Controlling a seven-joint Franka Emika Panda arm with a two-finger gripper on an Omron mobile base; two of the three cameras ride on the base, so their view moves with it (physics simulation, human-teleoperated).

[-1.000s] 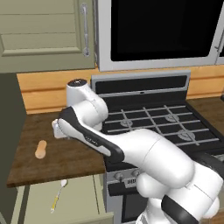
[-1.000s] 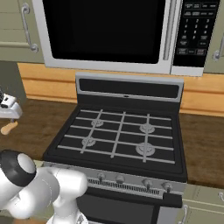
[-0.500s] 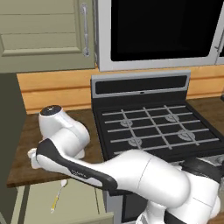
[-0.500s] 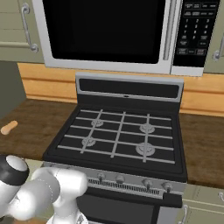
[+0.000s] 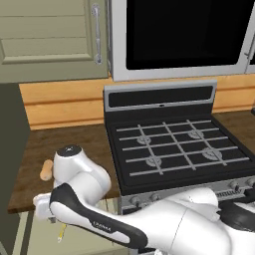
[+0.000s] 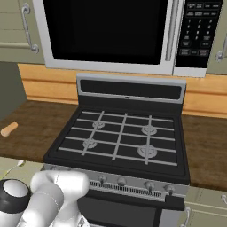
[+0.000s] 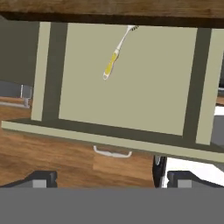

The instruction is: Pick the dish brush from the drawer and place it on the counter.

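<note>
hidden: dish brush [image 7: 116,51] head tucked under counter [image 7: 109,8] edge | cut off: drawer [image 7: 131,87] right side by hand view's edge | covered: brush head and neck in left base view, behind arm | too small: bristles

Tan cylinder [image 6: 9,129] on counter [image 6: 33,133]

White lettering on the arm's dark link [image 5: 102,226], below the stove [image 5: 174,149], too small to read; microwave keypad [image 6: 198,33] markings likewise illegible.
</note>
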